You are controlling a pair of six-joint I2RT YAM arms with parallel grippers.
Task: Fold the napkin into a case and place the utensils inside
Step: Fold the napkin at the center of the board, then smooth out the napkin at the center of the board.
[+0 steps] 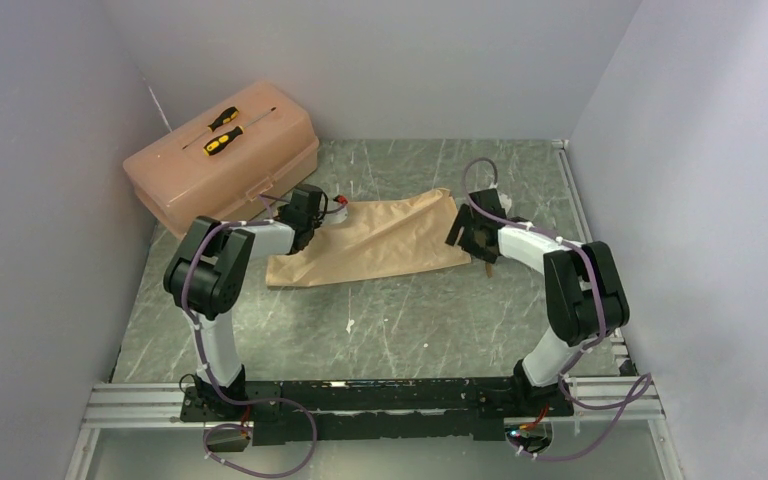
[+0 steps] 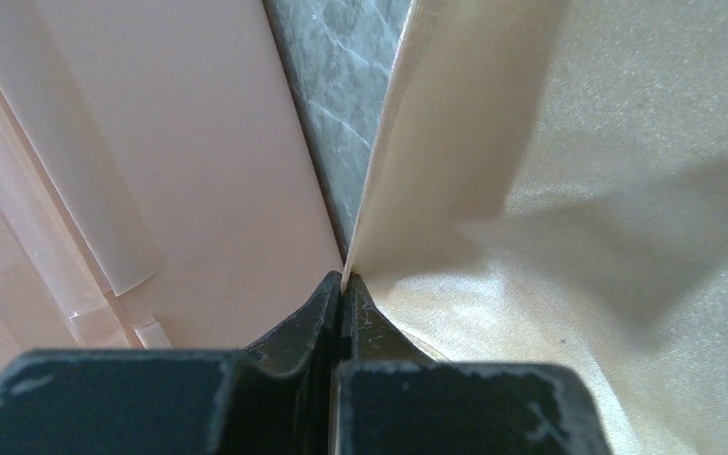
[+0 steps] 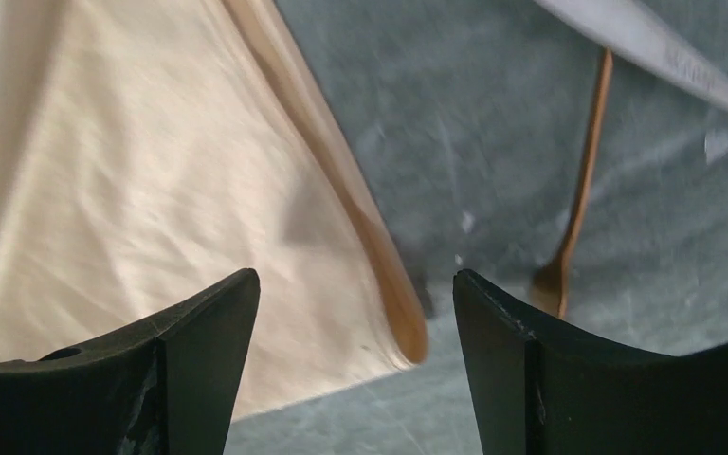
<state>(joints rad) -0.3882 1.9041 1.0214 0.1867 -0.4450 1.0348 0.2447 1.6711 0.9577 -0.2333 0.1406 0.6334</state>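
Pinching napkin [image 2: 626, 190], left claw [image 2: 343, 281]; right claw [image 3: 355, 289] wide

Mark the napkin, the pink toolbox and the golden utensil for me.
napkin [image 1: 380, 240], top view, middle of the cloth.
pink toolbox [image 1: 165, 172], top view, bare part of lid.
golden utensil [image 3: 585, 180], right wrist view, thin handle.

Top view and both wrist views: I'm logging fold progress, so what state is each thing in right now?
napkin: lying on the table, creased, no pocket formed yet.
left gripper: shut on the napkin's edge.
right gripper: open, empty, over the napkin's corner.
utensil: lying on the table beside the napkin, not inside it.
toolbox: lid closed, two screwdrivers lying on it.
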